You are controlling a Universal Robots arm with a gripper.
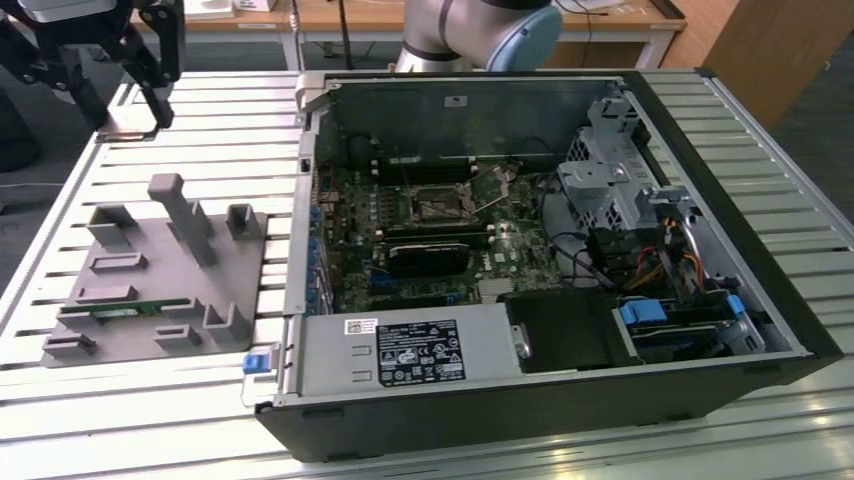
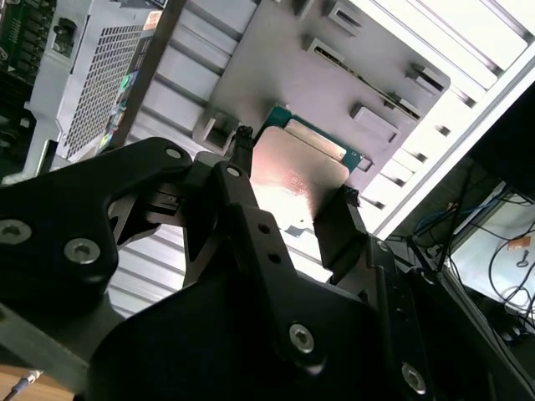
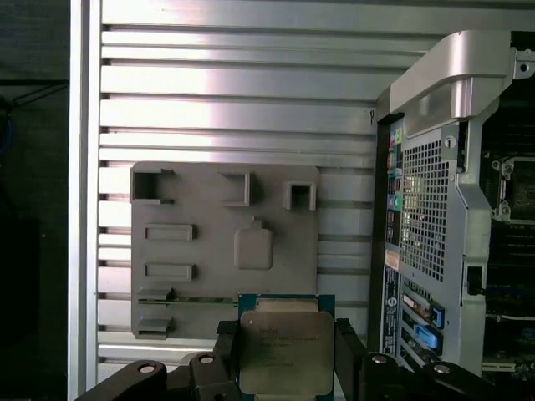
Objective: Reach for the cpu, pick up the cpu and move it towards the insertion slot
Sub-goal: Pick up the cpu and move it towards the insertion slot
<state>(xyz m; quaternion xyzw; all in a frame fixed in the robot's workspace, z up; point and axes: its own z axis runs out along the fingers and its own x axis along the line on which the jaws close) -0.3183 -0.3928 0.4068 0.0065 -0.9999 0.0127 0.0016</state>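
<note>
My gripper (image 1: 128,105) hangs above the slatted table at the exterior view's far upper left, off the grey fixture plate (image 1: 134,275). It is shut on the cpu (image 3: 284,355), a flat square chip with a silver top and a green rim. In both wrist views a black finger (image 3: 224,355) presses on each side of the chip. The second wrist view shows the cpu (image 2: 297,180) lifted clear of the plate (image 2: 276,67). The insertion slot (image 1: 438,205), a square dark socket in a metal frame, lies on the motherboard inside the open computer case, well to the exterior view's right of the gripper.
The open black computer case (image 1: 747,200) takes up the middle and right of the exterior view, its perforated rear wall (image 3: 422,209) facing the plate. A green memory stick (image 1: 127,312) lies on the plate among raised grey holders. The arm's base (image 1: 467,35) stands behind the case.
</note>
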